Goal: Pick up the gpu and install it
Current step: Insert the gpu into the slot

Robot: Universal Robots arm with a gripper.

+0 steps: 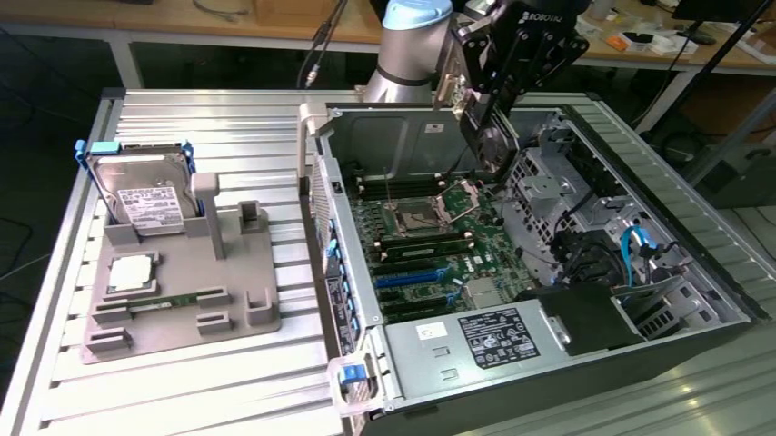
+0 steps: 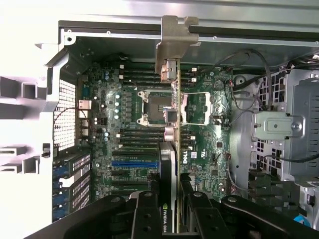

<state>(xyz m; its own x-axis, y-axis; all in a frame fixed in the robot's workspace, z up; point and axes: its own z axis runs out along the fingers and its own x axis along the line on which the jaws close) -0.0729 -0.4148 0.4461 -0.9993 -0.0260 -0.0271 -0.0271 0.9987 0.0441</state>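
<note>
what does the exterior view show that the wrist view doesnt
Exterior view: the hard drive and memory stick in the grey holder, beside the open computer case. Wrist view: the NVIDIA lettering on the gpu and the metal bracket at its far end. Both: the gripper shut on the gpu, held above the motherboard.

Ribbed metal table point(image 1: 182, 400): grey parts holder point(image 1: 182, 338) on exterior view's left, open computer case point(image 1: 382, 136) beside it.
</note>
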